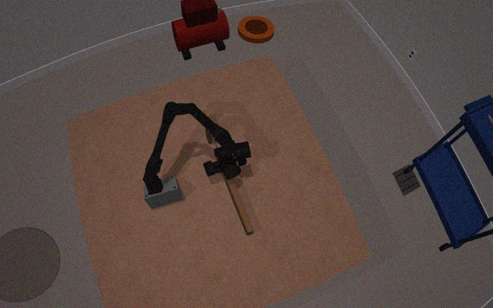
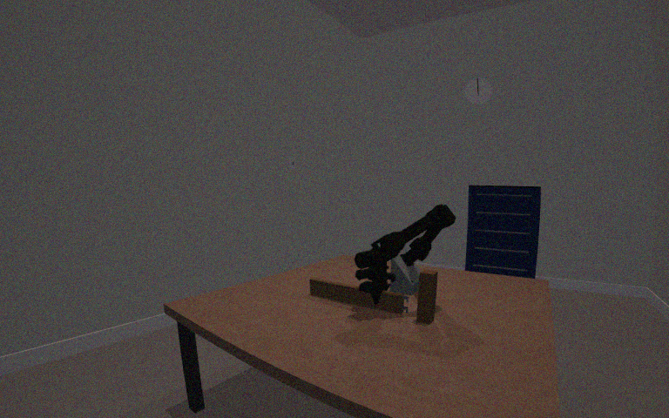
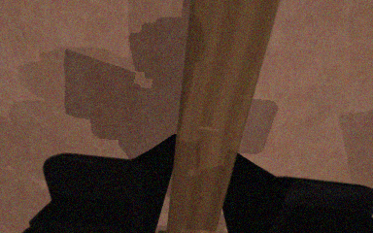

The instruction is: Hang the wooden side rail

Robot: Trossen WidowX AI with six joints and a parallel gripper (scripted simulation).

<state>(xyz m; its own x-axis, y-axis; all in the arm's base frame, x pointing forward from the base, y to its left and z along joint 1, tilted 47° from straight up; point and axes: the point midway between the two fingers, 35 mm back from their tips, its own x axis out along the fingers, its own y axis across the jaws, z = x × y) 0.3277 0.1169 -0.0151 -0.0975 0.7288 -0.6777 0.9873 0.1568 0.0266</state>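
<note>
The wooden side rail [image 1: 239,206] [image 2: 335,290] [image 3: 219,73] is a long narrow bar over the table [image 1: 127,254] [image 2: 295,340]. My gripper [image 2: 376,300] [image 3: 194,141] is shut on it, near its hook end, with one black finger on each side. The steel hooks [image 2: 406,304] stick out of that end, facing the headboard post [image 2: 427,298] [image 1: 212,119]. The post stands upright, and a small gap shows between it and the hooks. The post's slot and pins are hidden. I cannot tell exactly how high the rail's hook end is or whether its far end touches the table.
The arm's grey base block [image 1: 163,197] [image 2: 404,280] stands on the table beside the rail. The arm's forearm passes close to the post in the top view. A red tank [image 1: 201,32], an orange ring [image 1: 242,31] and a blue cart [image 1: 450,192] are off the table.
</note>
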